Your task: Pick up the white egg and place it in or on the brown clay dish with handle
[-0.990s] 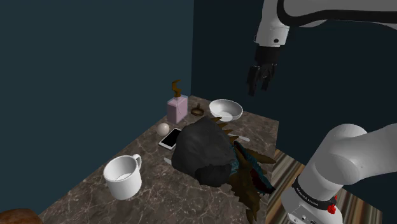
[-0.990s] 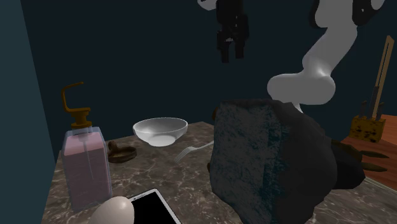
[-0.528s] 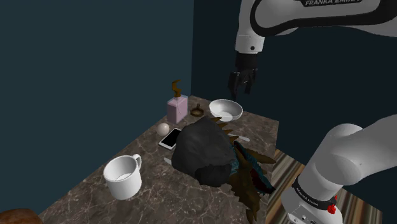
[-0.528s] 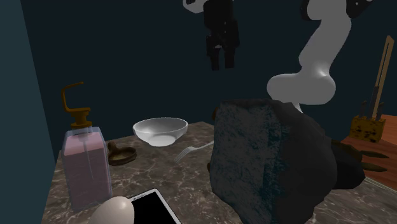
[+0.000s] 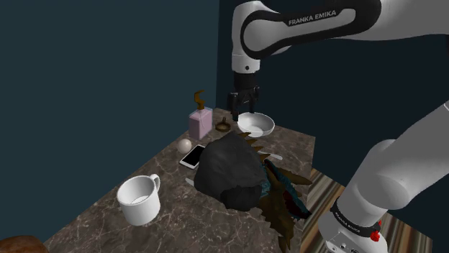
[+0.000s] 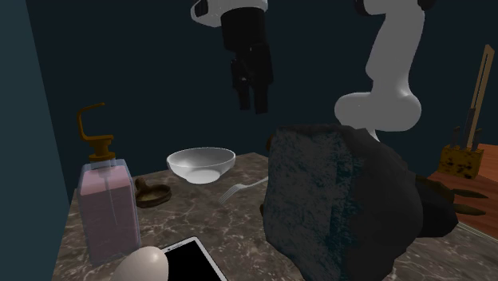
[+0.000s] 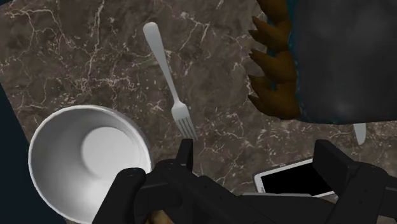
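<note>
Finds the hand (image 5: 243, 109) (image 7: 257, 154) open, gripping nothing, hanging over the desk (image 5: 216, 223) near the white bowl (image 5: 256, 123). Notes a fork (image 7: 167, 73) just beside that bowl. Locates the egg (image 5: 184, 146) on the desk just beside the phone (image 5: 193, 156), apart from the brown dish (image 5: 224, 126) by the dispenser (image 5: 200, 123)

The white arm (image 5: 403, 165) is arching overhead, its black gripper (image 5: 242, 113) pointing straight down, jaws standing apart, gripping nothing.

Marble tbl (image 5: 188, 228): egg (image 5: 184, 146), dish (image 5: 224, 126), bowl (image 5: 256, 123), fork (image 7: 168, 76), phone (image 5: 193, 156), mug (image 5: 139, 199), dispenser (image 5: 200, 122).
</note>
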Robot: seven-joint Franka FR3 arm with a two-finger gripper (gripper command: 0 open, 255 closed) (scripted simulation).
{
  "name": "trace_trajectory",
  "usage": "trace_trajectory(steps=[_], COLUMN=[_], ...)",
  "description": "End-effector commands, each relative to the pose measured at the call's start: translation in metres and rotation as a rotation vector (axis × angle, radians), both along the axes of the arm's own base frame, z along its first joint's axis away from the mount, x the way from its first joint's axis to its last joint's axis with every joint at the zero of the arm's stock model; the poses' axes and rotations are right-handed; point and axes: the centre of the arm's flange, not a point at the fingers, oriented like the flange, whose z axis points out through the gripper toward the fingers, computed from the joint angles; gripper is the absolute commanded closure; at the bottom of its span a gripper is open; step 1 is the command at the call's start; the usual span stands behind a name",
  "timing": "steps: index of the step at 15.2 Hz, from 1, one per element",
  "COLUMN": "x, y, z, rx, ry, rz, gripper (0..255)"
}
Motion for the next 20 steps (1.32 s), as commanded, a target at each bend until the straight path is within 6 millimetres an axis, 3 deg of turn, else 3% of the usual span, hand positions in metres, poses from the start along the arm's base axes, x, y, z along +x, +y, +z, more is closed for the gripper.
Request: trace_trajectory(steps=[1,20], x=[0.021,0.188], y=[0.017,0.166], z=[-0.013,-0.138], rx=[-0.006,-0.065], ry=[0.006,0.062], rz=[0.009,0.083], gripper=[0,0])
